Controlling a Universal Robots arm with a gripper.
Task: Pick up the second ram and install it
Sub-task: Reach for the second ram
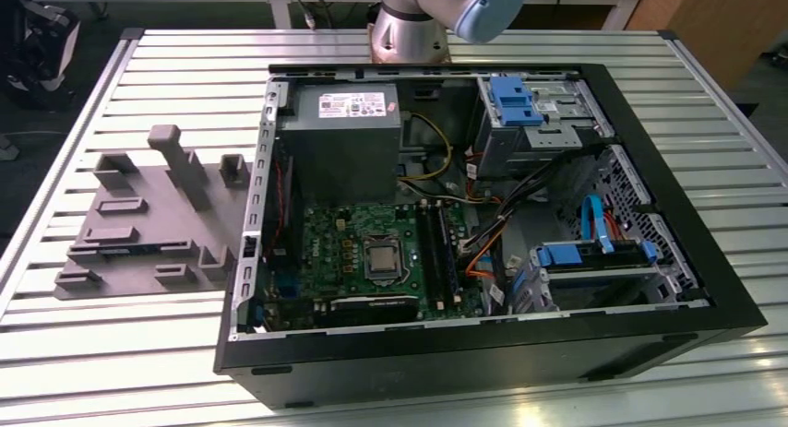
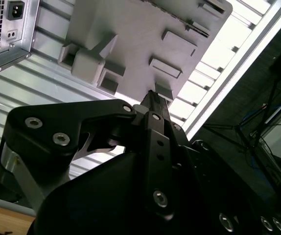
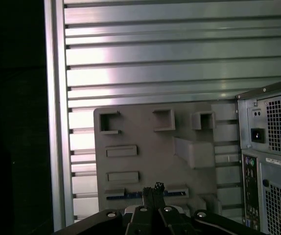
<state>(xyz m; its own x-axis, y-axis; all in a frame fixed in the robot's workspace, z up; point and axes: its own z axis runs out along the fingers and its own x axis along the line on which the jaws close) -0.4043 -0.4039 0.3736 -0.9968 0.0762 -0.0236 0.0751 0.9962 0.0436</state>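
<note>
Presently the hand point(image 3: 152, 189) hangs above the grey tray point(image 3: 140, 164), drawn narrow and holding nothing. The second ram point(image 3: 129, 195) sits in a tray slot, apparently set on edge for gripping, beside the open computer point(image 1: 493, 215) on the slatted surface point(image 3: 155, 49).

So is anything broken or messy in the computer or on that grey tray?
Nothing stands out. The computer case lies open on its side with its cables tucked inside. The second ram sits straight in its slot on the grey tray, and the pincer hangs over that tray.
</note>
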